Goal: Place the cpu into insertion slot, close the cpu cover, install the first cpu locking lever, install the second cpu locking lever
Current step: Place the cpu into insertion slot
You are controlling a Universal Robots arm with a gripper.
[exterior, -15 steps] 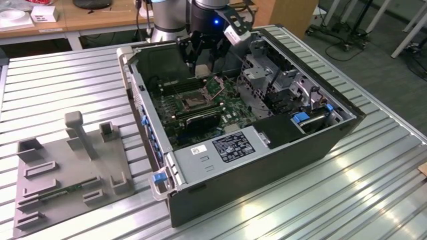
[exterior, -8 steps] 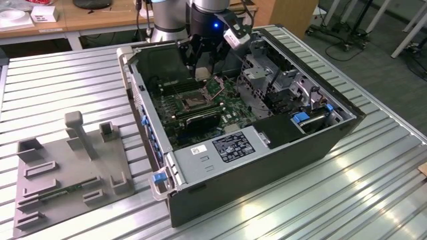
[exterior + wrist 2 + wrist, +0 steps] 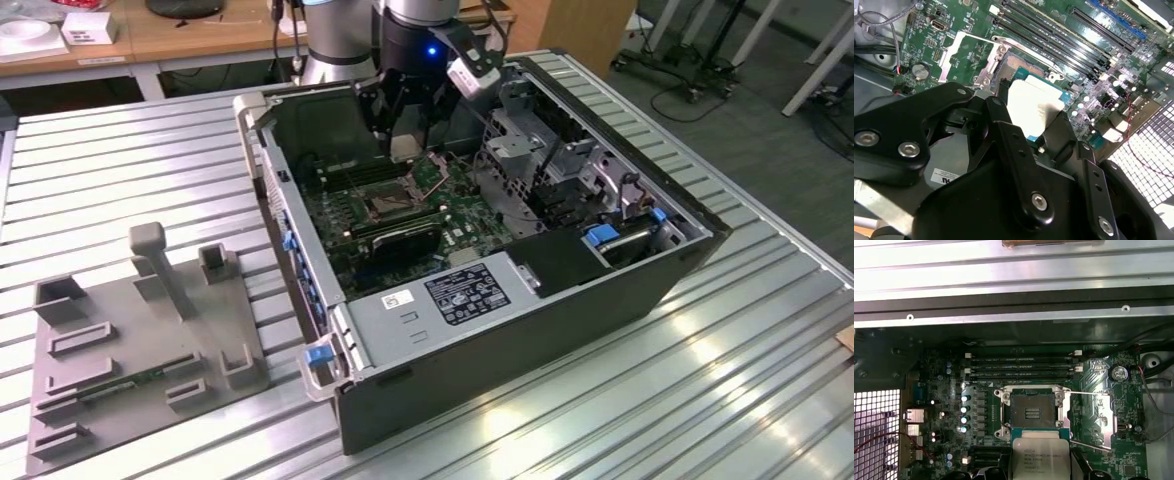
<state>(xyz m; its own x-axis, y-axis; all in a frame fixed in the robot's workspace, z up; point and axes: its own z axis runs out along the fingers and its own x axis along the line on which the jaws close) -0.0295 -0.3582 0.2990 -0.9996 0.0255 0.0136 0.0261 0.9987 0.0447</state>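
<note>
A ribbed metal tabletop (image 3: 120, 170) carries an open computer case (image 3: 561, 300), with a grey fixture plate (image 3: 134, 350) lying on the exterior view's left. The arm (image 3: 400, 40) reaches down into the case over the green motherboard (image 3: 944, 390). The cpu cover (image 3: 1107, 417) is swung open and lies flat beside the insertion slot (image 3: 1032, 414), whose contacts are bare. The jaws are clamped on opposite edges of the cpu (image 3: 1041, 455), which is near the slot's edge and not seated in it.
</note>
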